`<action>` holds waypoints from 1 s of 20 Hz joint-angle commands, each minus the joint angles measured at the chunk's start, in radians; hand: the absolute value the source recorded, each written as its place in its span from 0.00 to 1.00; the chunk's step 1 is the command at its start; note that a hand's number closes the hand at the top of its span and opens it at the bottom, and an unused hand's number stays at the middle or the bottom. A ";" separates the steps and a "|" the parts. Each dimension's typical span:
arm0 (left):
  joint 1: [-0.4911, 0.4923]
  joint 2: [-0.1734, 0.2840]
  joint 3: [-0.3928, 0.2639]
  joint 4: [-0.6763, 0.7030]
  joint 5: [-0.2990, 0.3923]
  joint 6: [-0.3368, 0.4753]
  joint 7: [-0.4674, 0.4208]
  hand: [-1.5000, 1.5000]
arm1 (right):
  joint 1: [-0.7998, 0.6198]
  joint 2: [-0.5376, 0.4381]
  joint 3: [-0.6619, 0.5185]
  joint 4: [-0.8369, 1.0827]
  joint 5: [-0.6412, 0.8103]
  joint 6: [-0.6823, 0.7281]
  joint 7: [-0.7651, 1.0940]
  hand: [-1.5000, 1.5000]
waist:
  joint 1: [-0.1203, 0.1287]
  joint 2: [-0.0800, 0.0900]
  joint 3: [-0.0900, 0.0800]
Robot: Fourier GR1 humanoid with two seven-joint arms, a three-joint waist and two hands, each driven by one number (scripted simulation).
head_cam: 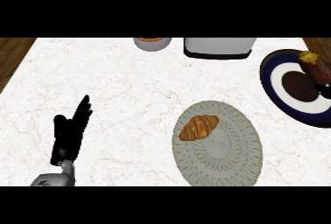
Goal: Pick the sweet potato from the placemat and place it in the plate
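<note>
Left hand [70, 131] at lower left, fingers straight; croissant [199, 127] on placemat [223, 162] (upper part); sweet potato [315, 68] in right hand above plate [276, 85].

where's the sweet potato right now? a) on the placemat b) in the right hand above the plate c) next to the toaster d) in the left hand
b: the sweet potato is in the right hand above the dark blue and white plate at the right edge, while the placemat holds only a croissant.
</note>
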 commanded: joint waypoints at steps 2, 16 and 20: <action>0.023 0.017 0.006 -0.023 0.023 -0.035 0.005 0.50 | -0.111 0.017 0.057 0.209 0.104 0.000 0.006 1.00 | 0.023 0.006 0.001; -0.033 -0.005 -0.002 0.025 -0.004 -0.013 -0.025 0.50 | -0.208 -0.052 0.101 0.433 0.181 0.218 -0.264 0.00 | 0.020 0.012 0.003; -0.011 -0.026 -0.014 0.035 -0.008 -0.002 -0.025 0.50 | -0.220 -0.036 -0.020 0.448 0.029 0.421 -0.394 0.00 | 0.009 0.010 0.005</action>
